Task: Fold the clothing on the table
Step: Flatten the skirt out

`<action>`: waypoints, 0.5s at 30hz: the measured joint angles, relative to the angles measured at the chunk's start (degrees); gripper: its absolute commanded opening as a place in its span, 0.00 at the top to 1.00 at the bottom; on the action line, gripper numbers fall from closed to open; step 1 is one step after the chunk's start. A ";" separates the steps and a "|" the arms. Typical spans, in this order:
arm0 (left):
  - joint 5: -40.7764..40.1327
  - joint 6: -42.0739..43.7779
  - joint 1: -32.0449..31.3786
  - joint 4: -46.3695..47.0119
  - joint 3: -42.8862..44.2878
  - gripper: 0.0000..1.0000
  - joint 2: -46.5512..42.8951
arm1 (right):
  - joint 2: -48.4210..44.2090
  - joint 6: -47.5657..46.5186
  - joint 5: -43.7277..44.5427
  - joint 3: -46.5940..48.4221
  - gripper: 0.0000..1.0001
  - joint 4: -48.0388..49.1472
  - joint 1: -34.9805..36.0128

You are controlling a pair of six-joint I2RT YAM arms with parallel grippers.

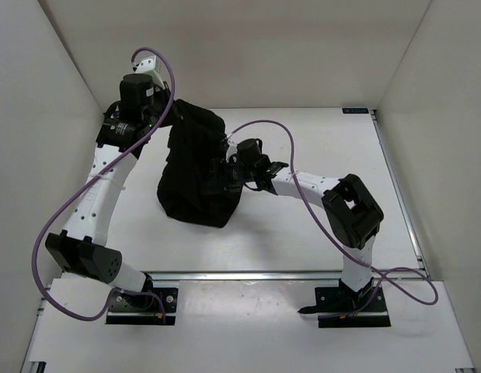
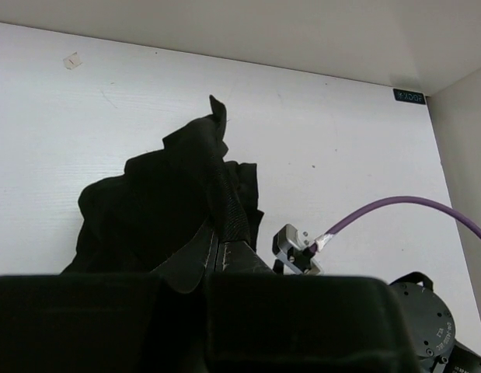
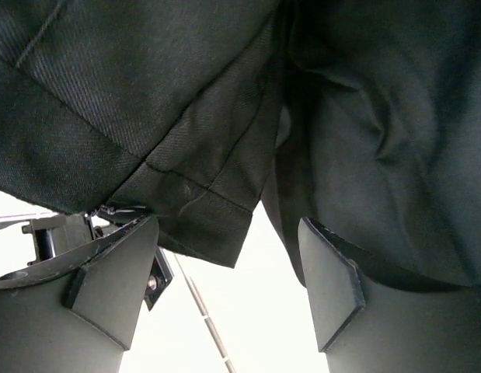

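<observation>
On the table (image 1: 263, 241), we count: one clothing (image 1: 195, 179), two grippers.
Look: black, crumpled.
Left gripper (image 2: 218, 263): pinching clothing.
Right gripper (image 3: 226, 256): wide.

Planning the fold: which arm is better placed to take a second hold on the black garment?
Right. The right gripper stands open with the clothing hanging right at its jaws, while the left gripper is shut on the clothing, holding one end up.
</observation>
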 measured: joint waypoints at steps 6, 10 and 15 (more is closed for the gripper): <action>0.00 -0.02 0.44 0.52 -1.03 1.00 0.00 | 0.00 0.15 -0.35 -1.11 0.29 0.37 2.36; 0.09 -0.11 0.63 0.79 -1.62 1.00 0.02 | -0.35 0.66 -0.72 -3.93 0.30 0.96 3.26; 0.17 -0.42 0.68 1.14 -1.99 1.00 0.04 | -0.35 0.81 0.04 -5.42 0.30 0.57 3.32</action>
